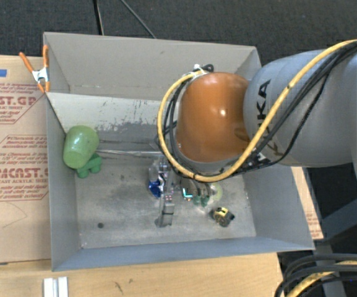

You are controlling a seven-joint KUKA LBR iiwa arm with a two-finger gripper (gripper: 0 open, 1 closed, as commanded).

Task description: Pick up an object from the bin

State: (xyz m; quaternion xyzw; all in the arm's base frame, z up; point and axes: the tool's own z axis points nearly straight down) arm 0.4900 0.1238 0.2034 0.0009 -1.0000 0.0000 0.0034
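arm [314,116]: grey, black lettering | wrist cover [212,116]: glossy orange dome | cables [289,98]: yellow, black

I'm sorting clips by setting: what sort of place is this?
Probably a robotics lab's bin-picking station: a KUKA arm reaches into a grey metal bin holding a green round toy.

the gripper [166,213] hangs low in the grey metal bin [107,231], beside a small blue object [155,187]; a rounded green plastic toy [80,147] lies well apart, left.
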